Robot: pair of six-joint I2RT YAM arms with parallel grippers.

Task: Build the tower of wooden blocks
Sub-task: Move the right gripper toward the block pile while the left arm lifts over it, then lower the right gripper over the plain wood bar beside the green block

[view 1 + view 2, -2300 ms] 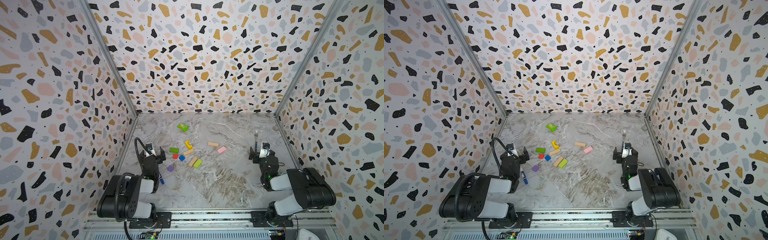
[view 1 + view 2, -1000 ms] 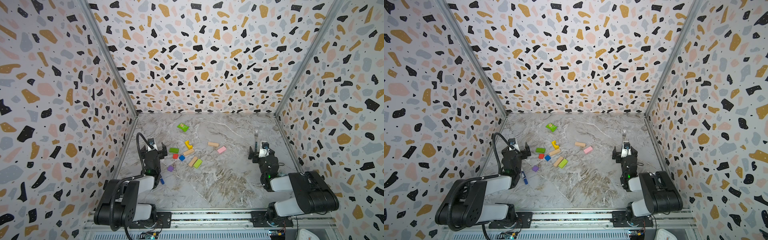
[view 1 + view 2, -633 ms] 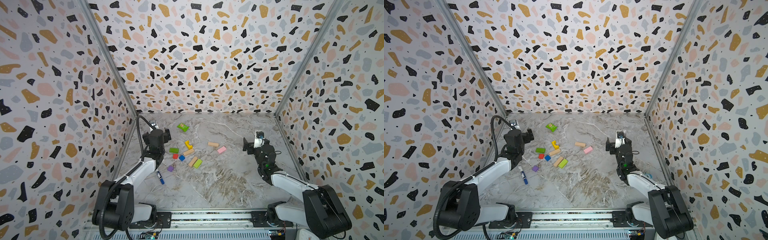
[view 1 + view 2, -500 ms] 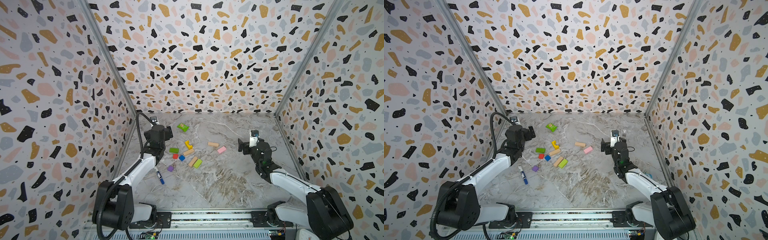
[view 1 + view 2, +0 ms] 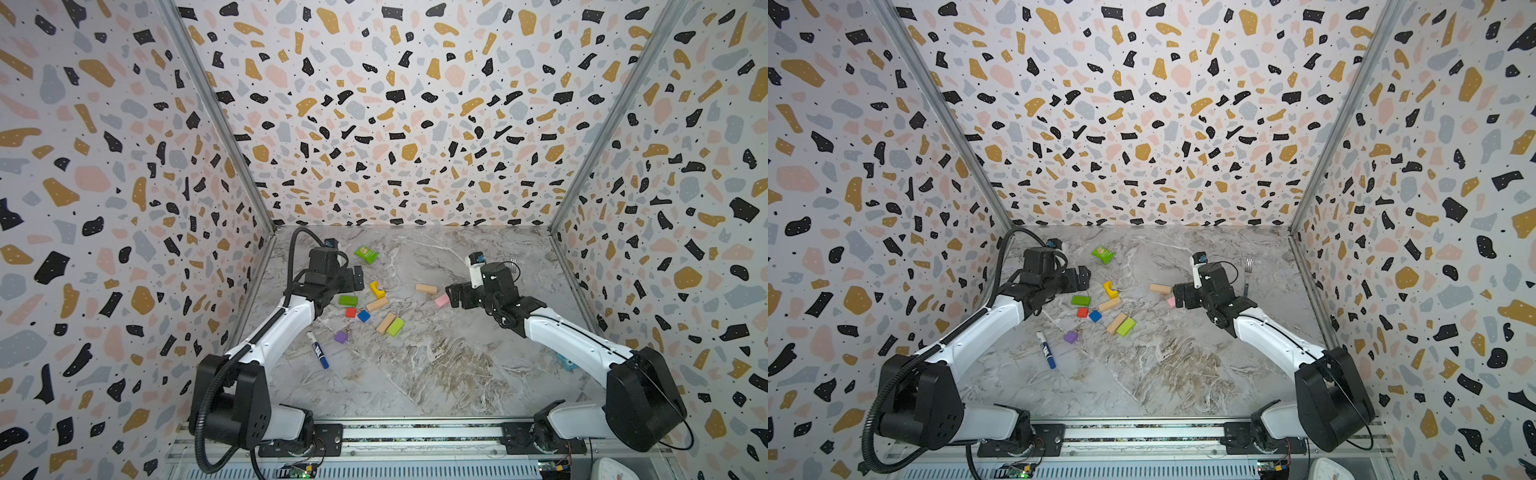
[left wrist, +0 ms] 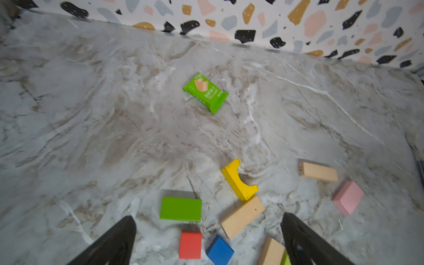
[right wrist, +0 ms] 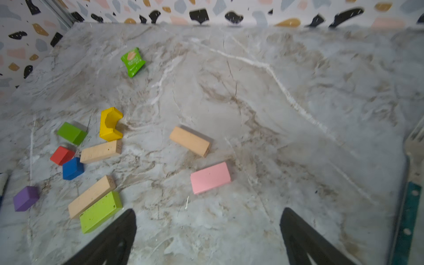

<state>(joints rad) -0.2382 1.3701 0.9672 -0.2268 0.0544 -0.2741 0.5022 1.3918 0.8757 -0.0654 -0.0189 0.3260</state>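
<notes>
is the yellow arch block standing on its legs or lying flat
Lying flat: the yellow arch rests with its U-shaped face up, notch opening sideways in both wrist views.

Terrazzo-patterned walls, grey marble tabletop, aluminium corner posts

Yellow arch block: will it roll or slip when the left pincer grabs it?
The yellow arch block lies flat, notch sideways, so it probably won't roll. Rigid painted wood, perhaps slick; grip its straight faces. Pushing likely nudges the tan bar beside it.
</notes>
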